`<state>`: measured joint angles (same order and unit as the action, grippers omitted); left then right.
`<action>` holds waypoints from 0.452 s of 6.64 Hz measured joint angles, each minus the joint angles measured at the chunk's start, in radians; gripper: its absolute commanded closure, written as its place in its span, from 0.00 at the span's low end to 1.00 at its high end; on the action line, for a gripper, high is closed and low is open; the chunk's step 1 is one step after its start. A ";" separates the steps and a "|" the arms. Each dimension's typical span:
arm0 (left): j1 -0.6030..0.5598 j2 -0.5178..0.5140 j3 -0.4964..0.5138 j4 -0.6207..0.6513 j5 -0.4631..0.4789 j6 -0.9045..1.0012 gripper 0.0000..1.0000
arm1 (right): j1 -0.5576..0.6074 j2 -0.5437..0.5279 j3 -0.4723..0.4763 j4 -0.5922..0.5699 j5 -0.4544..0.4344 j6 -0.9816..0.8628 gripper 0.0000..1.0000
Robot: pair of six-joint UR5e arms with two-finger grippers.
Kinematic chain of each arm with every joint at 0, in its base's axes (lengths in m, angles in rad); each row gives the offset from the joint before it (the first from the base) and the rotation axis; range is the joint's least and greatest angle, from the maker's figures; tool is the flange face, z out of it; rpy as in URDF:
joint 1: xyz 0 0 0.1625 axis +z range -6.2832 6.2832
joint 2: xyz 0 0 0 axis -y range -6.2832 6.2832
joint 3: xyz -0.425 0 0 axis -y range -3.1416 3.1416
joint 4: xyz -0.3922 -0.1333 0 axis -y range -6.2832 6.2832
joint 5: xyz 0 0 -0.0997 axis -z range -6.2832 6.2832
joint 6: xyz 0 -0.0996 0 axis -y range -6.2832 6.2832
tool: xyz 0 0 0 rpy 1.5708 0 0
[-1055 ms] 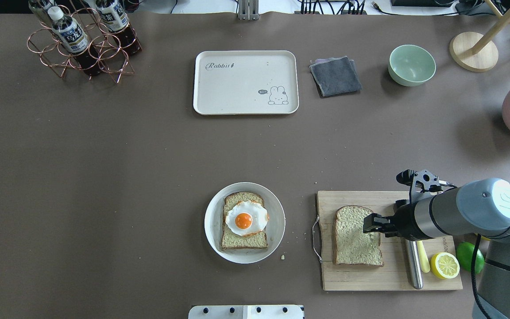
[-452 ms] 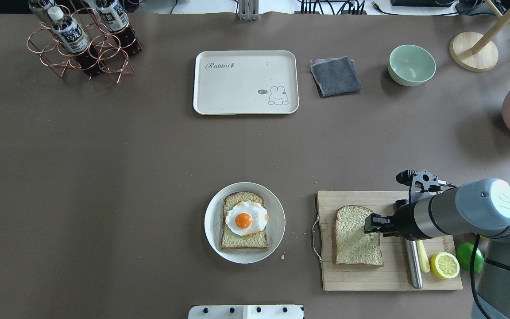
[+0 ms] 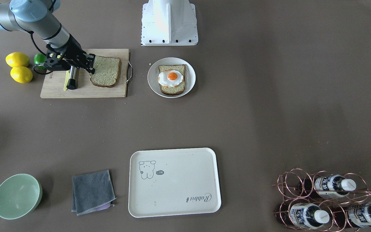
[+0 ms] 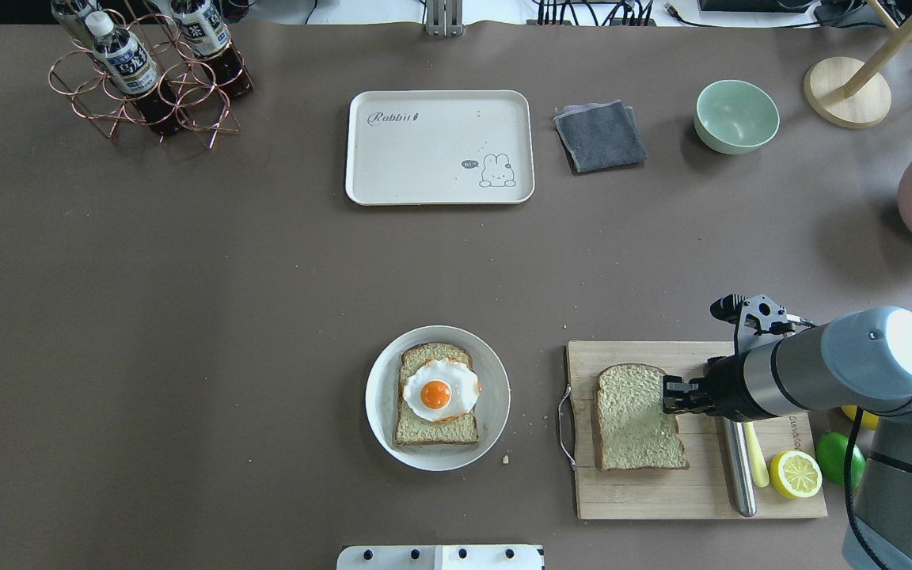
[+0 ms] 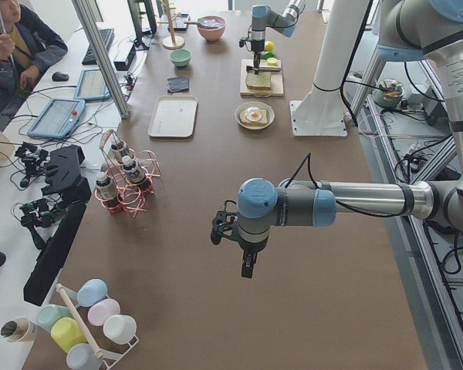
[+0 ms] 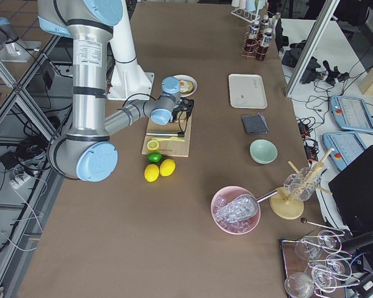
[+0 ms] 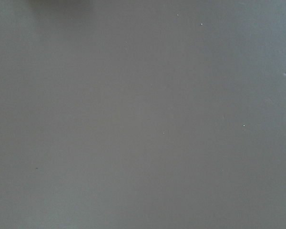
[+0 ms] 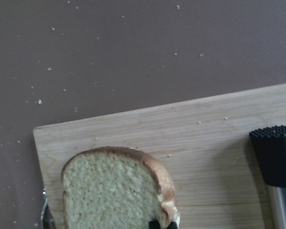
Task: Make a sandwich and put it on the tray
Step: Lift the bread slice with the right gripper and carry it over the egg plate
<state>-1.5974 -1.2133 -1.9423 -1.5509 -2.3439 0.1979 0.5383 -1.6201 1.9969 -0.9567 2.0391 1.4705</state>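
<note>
One bread slice point(image 4: 634, 427) lies on the wooden cutting board point(image 4: 662, 499). My right gripper point(image 4: 668, 394) is at the slice's right crust edge; in the right wrist view its fingertips point(image 8: 155, 224) pinch the crust, so it is shut on the slice point(image 8: 109, 191). A second slice topped with a fried egg point(image 4: 440, 389) sits on a white plate point(image 4: 381, 404) left of the board. The cream tray point(image 4: 439, 146) lies at the far middle, with nothing on it. My left gripper point(image 5: 247, 266) hangs over bare table far to the left; I cannot tell whether it is open.
A steel-handled muddler point(image 4: 739, 467), a half lemon point(image 4: 795, 473) and a lime point(image 4: 840, 459) lie at the board's right end. A grey cloth point(image 4: 600, 136) and a green bowl point(image 4: 736, 116) sit right of the tray. A bottle rack point(image 4: 147, 75) stands far left.
My right gripper has closed at the slice's right crust edge and risen a little. The slice has shifted slightly on the board.
</note>
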 measured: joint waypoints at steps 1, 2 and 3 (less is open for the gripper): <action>0.000 0.000 -0.001 0.000 0.000 0.000 0.02 | 0.046 0.037 0.008 0.000 0.063 0.000 1.00; 0.000 0.000 -0.001 0.000 0.000 0.000 0.02 | 0.066 0.093 0.007 0.000 0.097 0.002 1.00; 0.000 0.000 -0.001 0.000 0.000 0.000 0.02 | 0.064 0.164 -0.005 0.000 0.110 0.008 1.00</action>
<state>-1.5976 -1.2128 -1.9435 -1.5509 -2.3439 0.1979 0.6026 -1.4559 1.9914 -0.9567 2.1496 1.4783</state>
